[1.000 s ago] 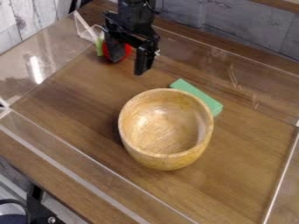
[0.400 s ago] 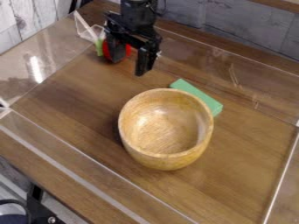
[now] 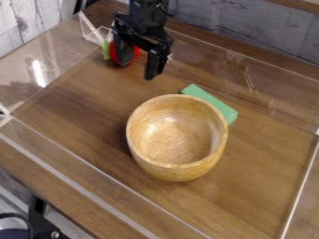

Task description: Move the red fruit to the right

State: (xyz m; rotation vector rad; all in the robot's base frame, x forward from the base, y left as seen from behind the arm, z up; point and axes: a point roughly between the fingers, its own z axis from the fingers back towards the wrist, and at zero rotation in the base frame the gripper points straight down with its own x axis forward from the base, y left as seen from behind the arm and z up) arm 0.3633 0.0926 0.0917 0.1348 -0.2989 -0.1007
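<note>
The red fruit (image 3: 122, 54) is small, round and glossy, at the far left of the wooden table, with a bit of green at its left edge. My black gripper (image 3: 132, 63) hangs straight down over it, and the fruit sits behind the left finger. The right finger (image 3: 152, 65) stands apart from the fruit, so the jaws look open. The gripper body hides the top of the fruit.
A large wooden bowl (image 3: 178, 136) stands in the middle of the table. A flat green block (image 3: 212, 102) lies behind its right rim. A clear wall (image 3: 75, 182) edges the table (image 3: 268, 140). A clear plastic piece stands behind the gripper.
</note>
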